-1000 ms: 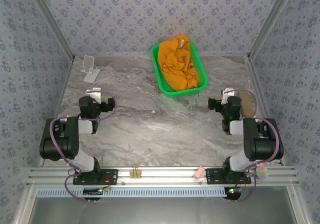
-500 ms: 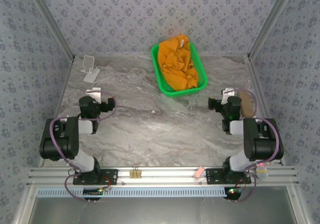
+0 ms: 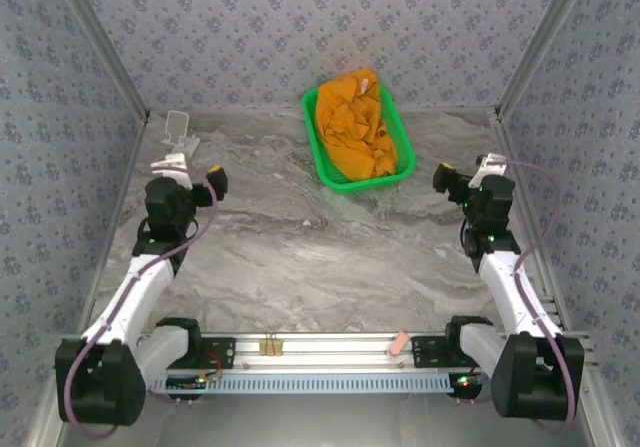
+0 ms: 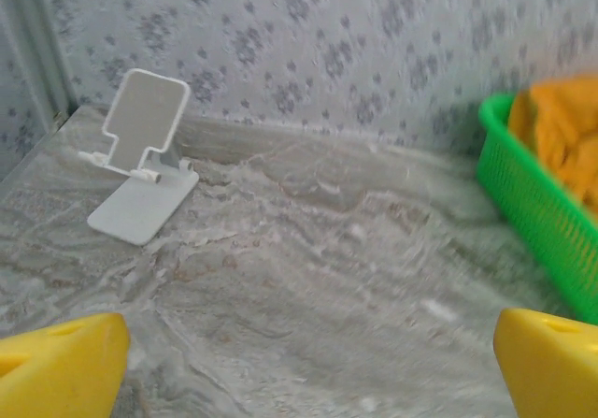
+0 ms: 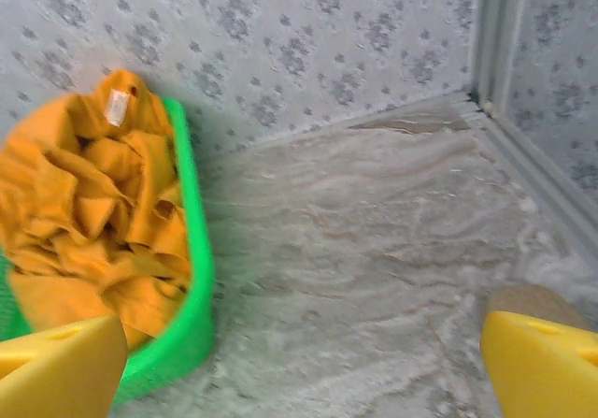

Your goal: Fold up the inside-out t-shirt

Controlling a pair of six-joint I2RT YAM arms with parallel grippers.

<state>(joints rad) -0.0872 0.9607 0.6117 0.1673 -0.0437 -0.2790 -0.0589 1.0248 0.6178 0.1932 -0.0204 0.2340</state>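
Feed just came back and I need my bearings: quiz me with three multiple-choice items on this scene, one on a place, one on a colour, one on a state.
1. Where is the t-shirt?
A) spread out flat
B) bunched in the green basket
C) hanging from a gripper

2. What colour is the phone stand in the far left corner?
A) black
B) red
C) white

3. How are the left gripper and right gripper?
A) both open and empty
B) both shut
C) left one shut on the shirt

Key: 1 B, the orange cloth is heaped inside the basket walls; 2 C, it shows plain white in the left wrist view; 3 A, each pair of jaws stands wide apart with nothing between.
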